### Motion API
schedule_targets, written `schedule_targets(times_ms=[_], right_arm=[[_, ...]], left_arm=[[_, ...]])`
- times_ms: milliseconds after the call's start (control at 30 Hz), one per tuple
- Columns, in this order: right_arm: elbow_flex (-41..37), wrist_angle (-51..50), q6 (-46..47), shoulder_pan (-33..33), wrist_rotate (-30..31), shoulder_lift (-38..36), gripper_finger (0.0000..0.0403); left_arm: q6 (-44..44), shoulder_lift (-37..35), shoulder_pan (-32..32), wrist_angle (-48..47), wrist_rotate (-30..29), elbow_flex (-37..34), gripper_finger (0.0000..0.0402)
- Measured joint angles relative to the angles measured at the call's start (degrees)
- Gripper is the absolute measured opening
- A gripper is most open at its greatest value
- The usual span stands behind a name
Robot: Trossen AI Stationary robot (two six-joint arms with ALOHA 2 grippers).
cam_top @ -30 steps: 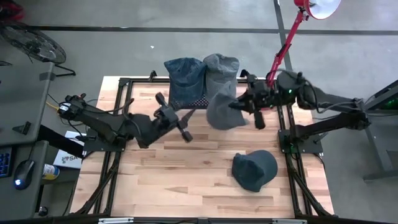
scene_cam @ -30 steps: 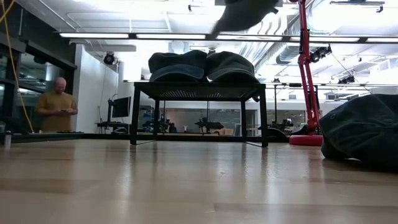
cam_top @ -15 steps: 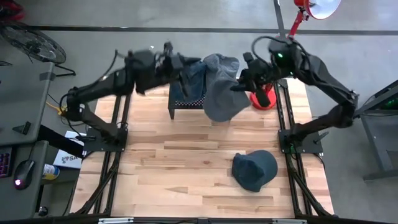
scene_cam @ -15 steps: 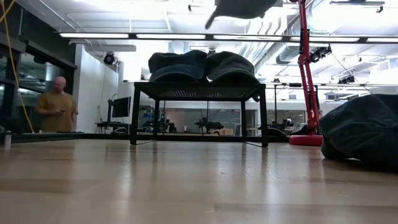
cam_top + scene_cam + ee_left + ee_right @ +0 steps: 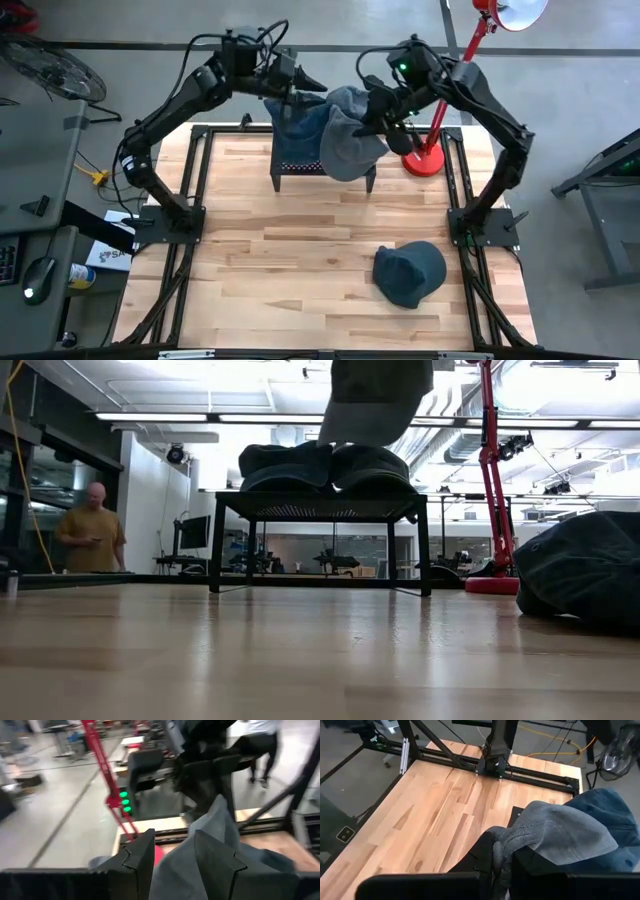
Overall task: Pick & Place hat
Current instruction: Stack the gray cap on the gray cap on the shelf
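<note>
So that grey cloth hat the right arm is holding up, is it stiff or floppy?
Probably floppy: the grey cloth hat hangs in folds below the right tool, above the small black mesh stand. It bunches between the dark fingers, so it likely squashes easily. It seems light, held by one edge.

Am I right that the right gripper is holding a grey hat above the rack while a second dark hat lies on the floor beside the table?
Not quite: the dark hat lies on the wooden table, as the high view shows. The right gripper does hold the grey hat above the rack.
</note>
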Motion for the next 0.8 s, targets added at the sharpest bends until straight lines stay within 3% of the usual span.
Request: schedule_targets(times_ms=[167,333,800], right_arm=[[1.5,-0.7,0.0,0.0,-1.6,2.2,0.0019],[1.1,-0.3,0.3,0.1,-2.5,2.2,0.0019],[1.2,2.0,2.0,3.5,-3.7,2.2,0.0019]], left_arm=[[0.2,2.3,2.3,1.3,11.2,0.0,0.0135],[0.5,4.2,2.1,1.4,18.6,0.0,0.0135],[1.9,4.9,2.1,0.2,20.2,0.0,0.0135]])
